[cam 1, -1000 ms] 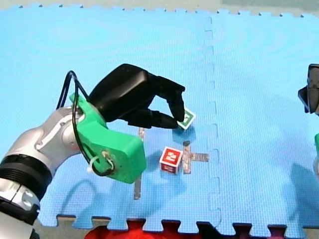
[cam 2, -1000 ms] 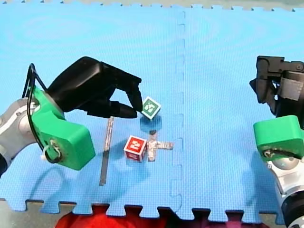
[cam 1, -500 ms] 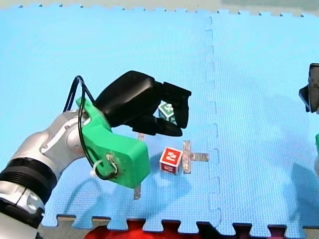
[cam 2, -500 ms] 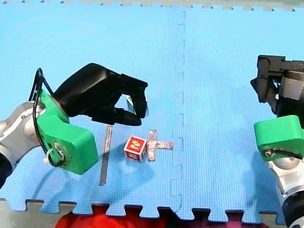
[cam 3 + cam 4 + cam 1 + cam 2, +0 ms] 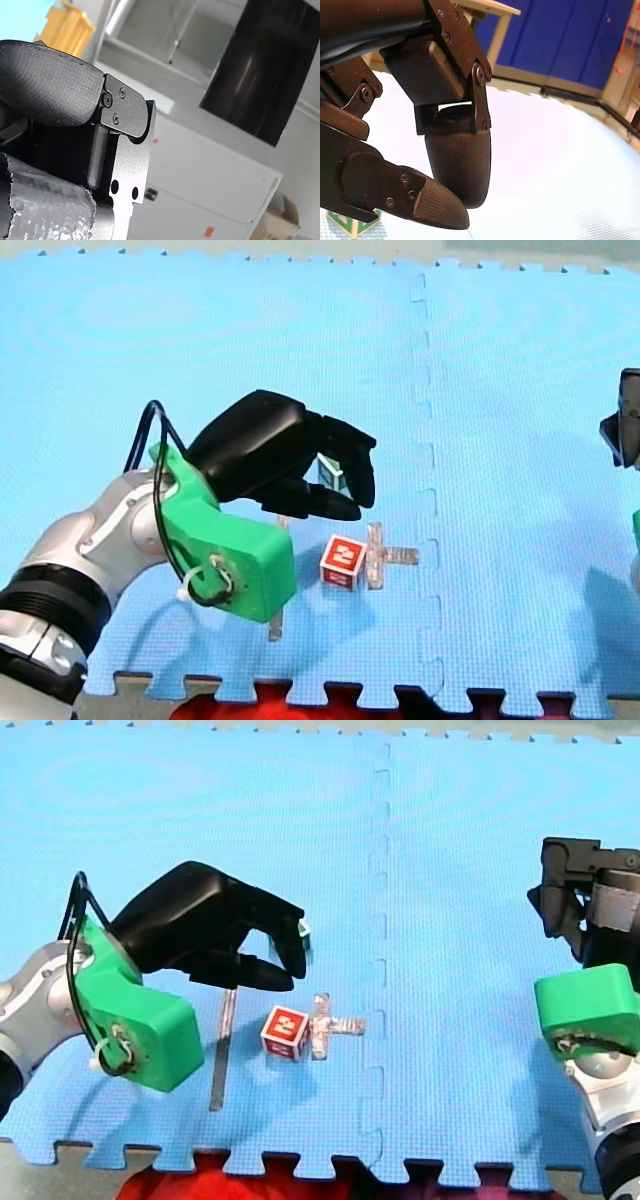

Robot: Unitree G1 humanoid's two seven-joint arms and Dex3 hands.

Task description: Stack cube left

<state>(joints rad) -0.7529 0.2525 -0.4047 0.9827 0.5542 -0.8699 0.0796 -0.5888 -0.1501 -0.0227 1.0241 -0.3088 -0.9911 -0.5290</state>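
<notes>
a strip of tape (image 5: 277, 612) lies near the near edge of the blue mat (image 5: 500, 390). just past it, a little to the right, the red cube (image 5: 341, 561) sits on the mat, beside a cross of tape (image 5: 380, 555) that lies on its right. my left arm comes in from the near left. my left hand (image 5: 272, 448) is just beyond and to the left of the red cube, its fingers curled around the green cube (image 5: 330, 472), which is pinched at their tips and mostly hidden by them. the two cubes are apart, the green one on the far-left side of the red one. the second wrist view shows a corner of the green cube (image 5: 352, 225) beside my fingertips (image 5: 457, 170). my right hand (image 5: 572, 905) is at the far right, over the mat, well apart from both cubes and holding nothing; i cannot tell how open it is.
</notes>
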